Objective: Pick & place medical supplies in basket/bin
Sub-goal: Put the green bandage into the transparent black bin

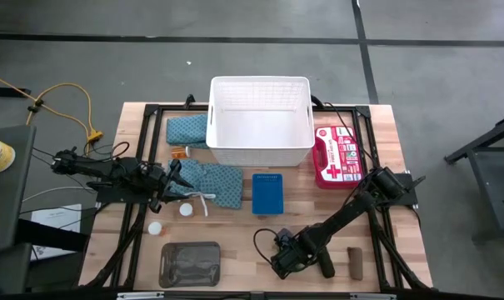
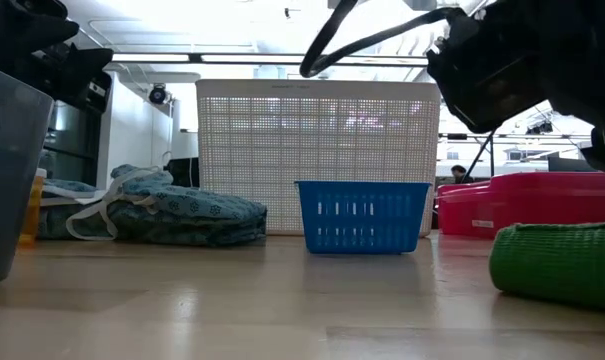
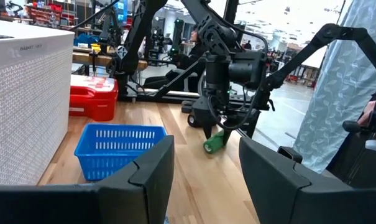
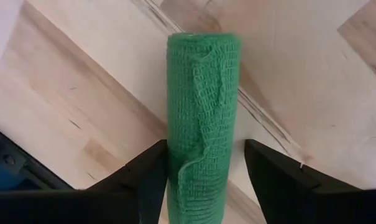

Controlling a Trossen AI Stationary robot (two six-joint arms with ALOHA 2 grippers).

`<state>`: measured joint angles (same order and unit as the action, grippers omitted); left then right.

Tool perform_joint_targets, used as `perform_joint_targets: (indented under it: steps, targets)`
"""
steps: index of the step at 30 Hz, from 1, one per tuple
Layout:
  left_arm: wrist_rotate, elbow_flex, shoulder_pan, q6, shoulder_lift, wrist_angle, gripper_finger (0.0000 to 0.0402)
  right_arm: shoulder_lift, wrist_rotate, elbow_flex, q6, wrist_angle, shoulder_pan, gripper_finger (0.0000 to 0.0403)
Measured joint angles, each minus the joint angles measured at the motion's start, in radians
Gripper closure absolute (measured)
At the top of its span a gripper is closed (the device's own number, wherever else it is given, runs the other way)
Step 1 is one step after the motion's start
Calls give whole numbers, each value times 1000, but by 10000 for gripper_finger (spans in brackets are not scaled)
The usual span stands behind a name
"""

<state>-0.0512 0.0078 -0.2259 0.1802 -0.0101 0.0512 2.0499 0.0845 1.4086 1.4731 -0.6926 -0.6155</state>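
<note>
My right gripper is open and points down over a green roll that lies on its side on the table near the front edge; one finger stands on each long side of it. The roll also shows in the low view and the left wrist view. My left gripper is open and empty, above the left end of a teal cloth with white strings. A second teal cloth lies left of the white basket. A black roll and a brown roll lie beside my right gripper. My right gripper straddles the green roll from above, fingers across it near one end. One finger lies right against the roll's side; I cannot tell whether it touches. The other finger stands a little apart. The roll rests on the table.
A small blue basket stands in front of the white basket and a red first-aid case to its right. A grey tray lies at the front left. A white disc, a small vial and an orange item lie near the left arm.
</note>
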Motion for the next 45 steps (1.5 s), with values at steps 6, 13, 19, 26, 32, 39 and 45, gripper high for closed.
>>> perform_joint_targets:
  steps: [6,13,19,26,32,39,45]
  targets:
    - [0,0,0,0,0,2,226,0,3,0,0,2,0,258]
    - [0,0,0,0,0,2,226,0,4,0,-1,7,0,298]
    - [0,0,0,0,0,2,226,-1,0,-1,-15,24,2,299]
    - [0,0,0,0,0,2,226,-39,-53,-3,-169,125,44,299]
    - [0,0,0,0,0,2,226,-61,-56,-2,-379,309,114,299]
    - [0,0,0,0,0,6,226,-76,-51,-1,-662,470,209,298]
    - [0,0,0,0,0,14,226,-76,-7,-1,-828,617,274,298]
